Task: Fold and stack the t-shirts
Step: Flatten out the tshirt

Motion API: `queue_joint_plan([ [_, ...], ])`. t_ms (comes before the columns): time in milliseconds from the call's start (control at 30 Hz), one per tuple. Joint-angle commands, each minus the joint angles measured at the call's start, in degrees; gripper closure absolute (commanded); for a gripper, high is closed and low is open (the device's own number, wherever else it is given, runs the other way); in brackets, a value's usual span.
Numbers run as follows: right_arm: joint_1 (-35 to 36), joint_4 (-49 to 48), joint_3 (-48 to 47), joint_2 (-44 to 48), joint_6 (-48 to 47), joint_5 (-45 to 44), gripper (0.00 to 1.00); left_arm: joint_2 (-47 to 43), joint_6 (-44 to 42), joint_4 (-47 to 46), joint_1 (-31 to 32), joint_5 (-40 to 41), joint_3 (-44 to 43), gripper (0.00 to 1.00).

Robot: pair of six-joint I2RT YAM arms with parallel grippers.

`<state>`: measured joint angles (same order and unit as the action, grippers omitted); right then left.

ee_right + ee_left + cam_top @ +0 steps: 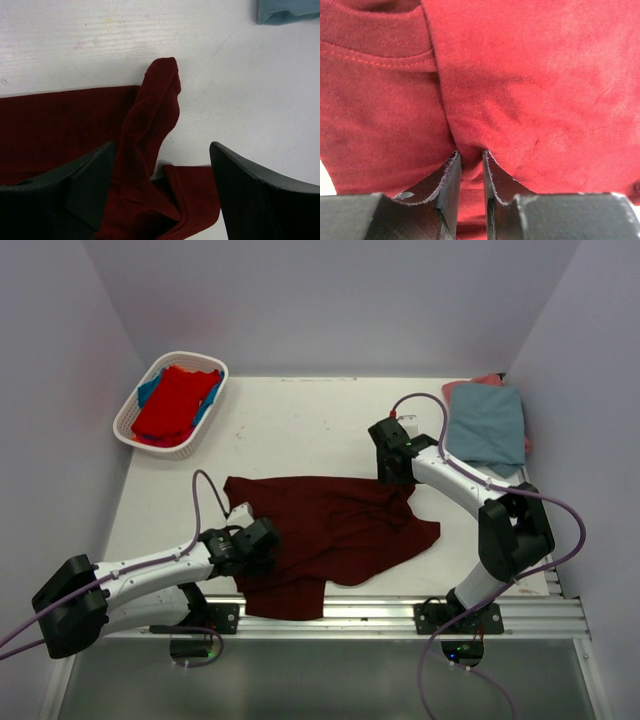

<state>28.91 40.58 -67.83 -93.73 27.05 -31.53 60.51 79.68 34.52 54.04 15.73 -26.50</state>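
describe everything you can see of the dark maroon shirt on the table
The dark maroon t-shirt is soft knit-looking cloth with stitched hems, lying rumpled and partly spread on the white table near its front edge. A twisted strip juts out at its far right. The left gripper is closing on a fold near its left edge, fingers still slightly apart; the right gripper hangs open astride the twisted strip, not gripping it.

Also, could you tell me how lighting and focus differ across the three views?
Top view: even soft light, all sharp. Left wrist: the shirt fills the frame and looks brighter red than from above. Right wrist: table dim and greyish.
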Motion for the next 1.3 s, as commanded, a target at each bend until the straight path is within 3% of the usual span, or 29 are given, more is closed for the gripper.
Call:
queue_joint_plan([
  [0, -0.16, -2.08, 0.24, 1.89, 0.81, -0.02, 0.2, 0.48, -1.72, -2.45, 0.28, 2.38, -1.09, 0.74],
  [200, -0.08, -2.26, 0.51, 1.89, 0.81, 0.15, 0.21, 0.31, -2.25, -1.47, 0.45, 4.58, -1.89, 0.81],
  [300, -0.08, -2.26, 0.59, 1.89, 0.9, -0.02, 0.23, 0.48, -3.12, -1.74, 0.45, 4.75, -2.59, 1.0],
  [567, -0.17, -1.56, 1.21, 3.29, 2.3, -2.82, 0.25, 0.75, -4.88, -0.96, 1.33, 5.1, -5.65, 1.0],
  [700, -1.04, 2.73, 1.04, 3.91, 8.43, -7.13, 0.14, 0.49, -4.71, 3.17, 2.82, 7.55, -9.53, 1.0],
  [800, -3.67, 4.42, 1.47, 3.29, 11.44, -8.99, 0.12, -0.39, -3.74, 6.87, 3.17, 10.2, -11.55, 1.0],
  [900, -6.84, 2.25, 3.74, 4.52, 12.86, -7.15, 0.13, -2.06, -3.39, 9.07, 3.09, 12.31, -12.78, 1.0],
  [1133, -6.94, -13.67, 9.21, 12.16, 1.17, 14.37, 0.26, -2.68, -3.57, 10.39, 3.09, 13.89, -13.84, 1.0],
  [1267, -1.85, -15.09, 9.3, 17.17, -2.61, 14.39, 0.26, -1.63, -4.09, 9.69, 3.09, 13.37, -14.28, 1.0],
])
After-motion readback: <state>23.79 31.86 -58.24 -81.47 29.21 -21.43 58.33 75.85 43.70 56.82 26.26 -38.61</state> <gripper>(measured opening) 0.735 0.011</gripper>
